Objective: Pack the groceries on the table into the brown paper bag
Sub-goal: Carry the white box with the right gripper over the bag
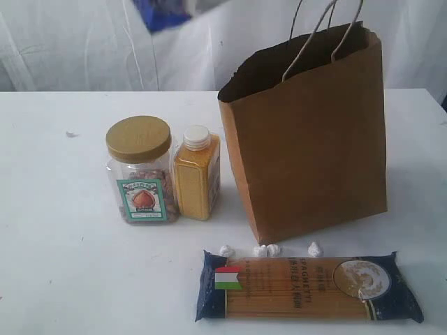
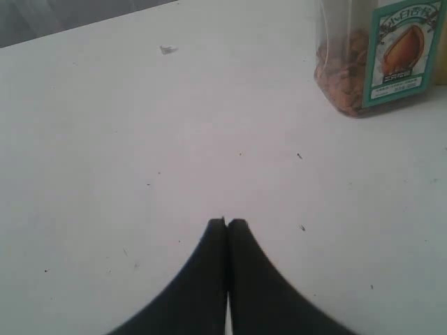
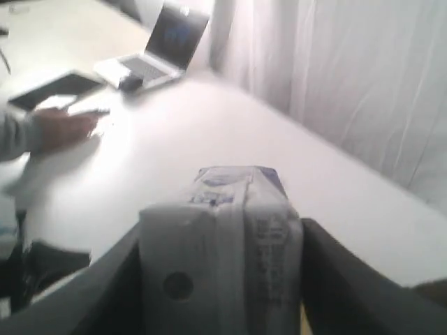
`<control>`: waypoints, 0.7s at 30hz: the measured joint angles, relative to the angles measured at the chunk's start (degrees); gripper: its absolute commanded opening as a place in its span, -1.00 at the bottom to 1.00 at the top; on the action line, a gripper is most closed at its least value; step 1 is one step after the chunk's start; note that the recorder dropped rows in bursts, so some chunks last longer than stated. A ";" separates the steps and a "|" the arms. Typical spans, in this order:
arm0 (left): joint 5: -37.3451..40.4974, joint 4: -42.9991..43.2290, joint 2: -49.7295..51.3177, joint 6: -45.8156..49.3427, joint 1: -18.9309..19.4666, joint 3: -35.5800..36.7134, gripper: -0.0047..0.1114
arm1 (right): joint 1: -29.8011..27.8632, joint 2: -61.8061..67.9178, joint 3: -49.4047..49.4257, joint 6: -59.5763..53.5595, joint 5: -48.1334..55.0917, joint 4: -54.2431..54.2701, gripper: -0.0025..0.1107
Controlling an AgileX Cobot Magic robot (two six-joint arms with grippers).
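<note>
On the white table stand a clear jar with a gold lid and teal label and a yellow bottle, side by side. To their right the brown paper bag stands upright and open. The long spaghetti packet lies flat in front of the bag. My left gripper is shut and empty, low over bare table, with the jar some way beyond it. My right gripper is shut on a small white box with blue print, its fingers pressed against both sides. Neither arm shows clearly in the exterior view.
Small white crumbs lie between the bag and the spaghetti. A blue and white shape hangs at the top edge of the exterior view. Beyond the held box, the right wrist view shows a laptop, a person's hand and a white curtain.
</note>
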 measured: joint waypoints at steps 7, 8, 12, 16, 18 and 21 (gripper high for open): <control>0.00 0.00 0.00 0.00 0.00 0.00 -0.92 | 0.00 -0.95 0.00 0.46 -16.95 -7.00 -0.14; 0.00 0.00 0.00 0.00 0.00 0.00 -0.92 | 0.00 -0.95 0.00 0.46 -18.68 -8.86 -0.14; 0.00 0.00 0.00 0.00 0.00 0.00 -0.92 | -1.14 -0.95 0.00 0.46 -21.64 -15.39 -0.14; 0.00 0.00 0.00 0.00 0.00 0.00 -0.92 | -6.79 -0.95 0.00 1.29 -20.27 -19.22 -0.14; 0.00 0.00 0.00 0.00 0.00 0.00 -0.92 | -10.67 -0.95 0.00 3.29 -18.46 -19.62 -0.14; 0.00 0.00 0.00 0.00 0.00 0.00 -0.92 | -17.06 -0.95 0.00 7.93 -15.33 -20.00 -0.14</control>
